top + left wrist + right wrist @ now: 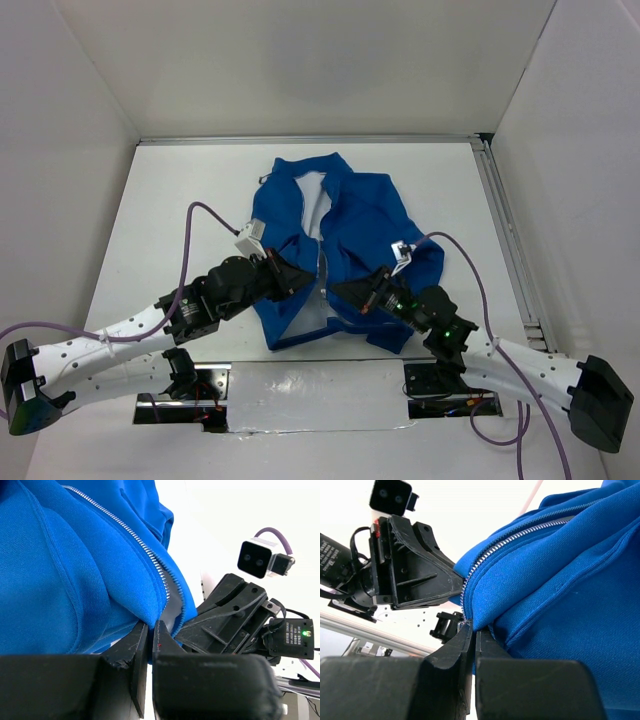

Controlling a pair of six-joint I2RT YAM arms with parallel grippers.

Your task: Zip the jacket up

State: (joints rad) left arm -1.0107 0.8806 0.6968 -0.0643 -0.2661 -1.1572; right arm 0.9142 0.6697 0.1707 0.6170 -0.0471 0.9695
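The royal-blue jacket [350,235] lies open on the white table, collar far, white lining showing between the front panels. My left gripper [305,281] is shut on the jacket's left front edge low down; in the left wrist view its jaws [150,630] pinch the blue fabric [75,575] beside the silvery zipper teeth [150,555]. My right gripper [340,290] faces it from the right and is shut on the right front edge; the right wrist view [472,630] shows fabric [560,590] and the zipper [520,535] running up from the jaws. The two grippers are almost touching.
White walls enclose the table [180,200] on three sides. A metal rail [505,230] runs along the right edge. A shiny taped strip [310,395] lies at the near edge between the arm bases. Purple cables [190,240] arc over both arms.
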